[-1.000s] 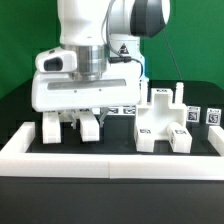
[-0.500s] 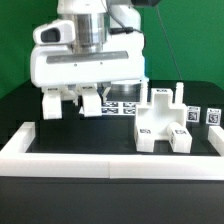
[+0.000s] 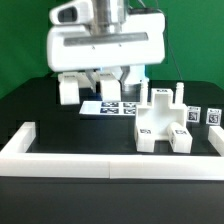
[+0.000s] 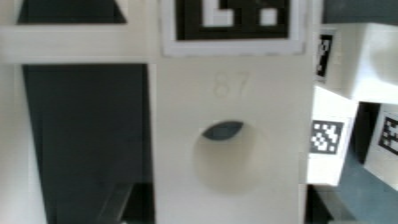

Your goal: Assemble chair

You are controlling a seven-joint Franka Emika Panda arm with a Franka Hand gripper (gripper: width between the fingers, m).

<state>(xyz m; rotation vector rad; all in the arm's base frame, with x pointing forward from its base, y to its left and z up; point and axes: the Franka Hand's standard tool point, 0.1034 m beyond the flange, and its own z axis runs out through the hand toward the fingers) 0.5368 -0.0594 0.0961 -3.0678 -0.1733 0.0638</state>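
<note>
Green backdrop (image 3: 20, 40), black table (image 3: 60, 128), low white wall (image 3: 110, 163) round the front edge. Gripper (image 3: 103, 76) hangs over the back of the table, above the marker board (image 3: 108, 107), with a white part (image 3: 68, 88) pinched in it. The jaws are narrow and the fingers show on either side of the part's right-hand leg, but I can't see the exact contact. Still, the part looks clear of the table and nothing else is carrying it. Wrist view is pretty much filled by that part: a flat white face with a tag (image 4: 240, 20) and a dark oval hole (image 4: 221, 131).

The half-built chair (image 3: 163, 125) stands on the table toward the exterior view's right, just beside the marker board and well inside the wall, with a couple of posts sticking up from it.

My read is that the step in hand is carrying the part across and fitting it onto the chair. Tips, for what they're worth:
- Keep the part high enough to pass over those posts. Clipping one would probably shove the whole chair sideways.
- Square the part up over the chair first, then come straight down. Going in tilted on snug plastic joints tends to jam.
- Use the hole as the alignment cue if that's where a peg goes; I can't tell from here.
- Don't let go until it's properly seated, since a half-seated piece will likely tip over.
</note>
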